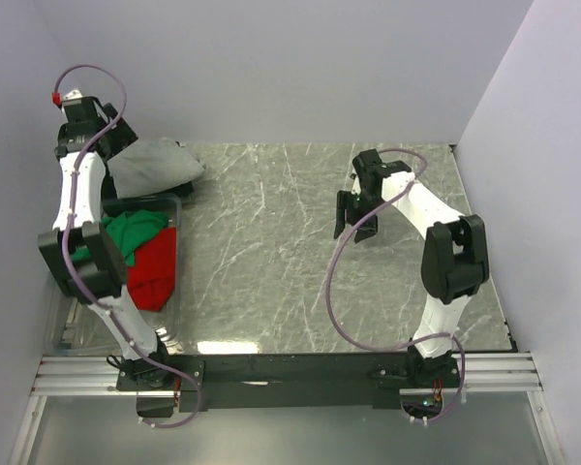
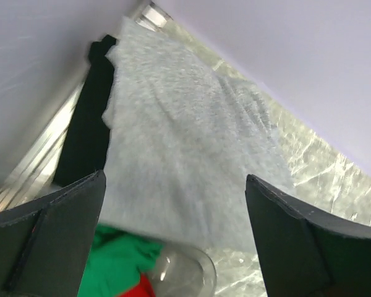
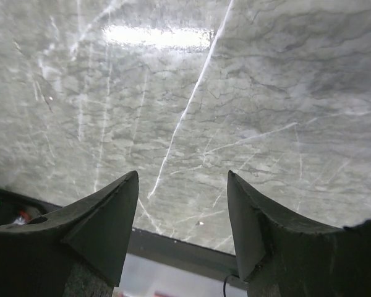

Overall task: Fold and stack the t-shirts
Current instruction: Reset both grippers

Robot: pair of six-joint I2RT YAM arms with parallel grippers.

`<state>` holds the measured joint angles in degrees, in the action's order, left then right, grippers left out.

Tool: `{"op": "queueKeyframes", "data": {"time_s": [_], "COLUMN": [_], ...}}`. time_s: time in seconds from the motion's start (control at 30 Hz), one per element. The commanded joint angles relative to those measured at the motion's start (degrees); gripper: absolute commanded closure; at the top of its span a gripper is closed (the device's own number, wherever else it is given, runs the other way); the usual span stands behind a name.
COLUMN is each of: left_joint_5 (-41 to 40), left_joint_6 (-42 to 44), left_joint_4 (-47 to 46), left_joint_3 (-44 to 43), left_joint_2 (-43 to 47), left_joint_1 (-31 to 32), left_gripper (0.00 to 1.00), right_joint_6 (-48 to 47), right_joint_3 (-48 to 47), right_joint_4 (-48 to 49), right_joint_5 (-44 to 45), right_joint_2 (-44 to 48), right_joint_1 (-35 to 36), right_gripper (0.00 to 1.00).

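The heather-grey t-shirt [image 1: 153,165] lies folded at the far left of the table, just beyond the bin's far end. A black t-shirt [image 1: 187,187] peeks out beneath it. The green t-shirt [image 1: 136,231] and red t-shirt [image 1: 156,268] lie in a clear plastic bin [image 1: 170,302]. My left gripper [image 1: 119,139] is open and empty, hovering above the grey shirt [image 2: 185,142]. The left wrist view also shows the black shirt [image 2: 86,136], green shirt [image 2: 117,260] and red shirt [image 2: 145,288]. My right gripper [image 1: 354,225] is open and empty over bare table.
The marble table [image 1: 271,262] is walled by white panels at the back and sides. The bin's clear rim [image 2: 201,269] sits just beside the grey shirt's edge. The right wrist view shows my right gripper [image 3: 182,176] above marble, with the black front rail [image 3: 179,250] below.
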<state>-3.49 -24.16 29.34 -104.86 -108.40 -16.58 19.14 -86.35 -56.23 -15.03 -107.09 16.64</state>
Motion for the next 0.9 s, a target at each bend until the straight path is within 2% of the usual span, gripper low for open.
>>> {"op": "queueKeyframes", "data": {"time_s": [0.0, 0.2, 0.23, 0.27, 0.33, 0.5, 0.6, 0.87], "left_joint_5": [-12.3, -17.6, -17.8, -18.0, -18.9, -22.2, -24.6, -29.7], "left_joint_6": [-4.6, -6.8, -8.2, -9.3, -12.4, -17.4, -17.4, -14.9], "left_joint_4": [0.9, -5.3, -6.3, -7.4, -8.2, -10.4, -11.5, -10.3], "left_joint_3": [5.1, 24.5, 30.1, 32.6, 39.1, 49.3, 52.6, 53.0], "left_joint_2": [7.6, 22.6, 26.3, 28.1, 33.1, 41.9, 46.6, 52.8], "left_joint_1": [2.8, 12.7, 15.7, 16.2, 21.7, 30.2, 32.9, 34.0], "left_gripper": [0.01, 0.01, 0.0, 0.01, 0.01, 0.01, 0.01, 0.0], "right_joint_6": [1.7, 3.6, 3.8, 4.2, 4.4, 6.3, 6.8, 6.7], "right_joint_3": [2.8, 9.1, 9.9, 10.7, 12.9, 19.9, 24.4, 32.3], "right_joint_4": [4.4, 10.9, 11.8, 13.3, 15.8, 21.8, 26.8, 33.9], "right_joint_5": [3.0, 8.0, 8.9, 10.3, 12.0, 19.7, 24.4, 35.5], "right_joint_2": [6.4, 12.7, 14.7, 15.8, 19.0, 28.7, 35.7, 48.9], "right_joint_1": [0.3, 0.3, 0.4, 0.3, 0.4, 0.4, 0.3, 0.5], "right_gripper": [0.34, 0.34, 0.34, 0.34, 0.34, 0.34, 0.34, 0.33]}}
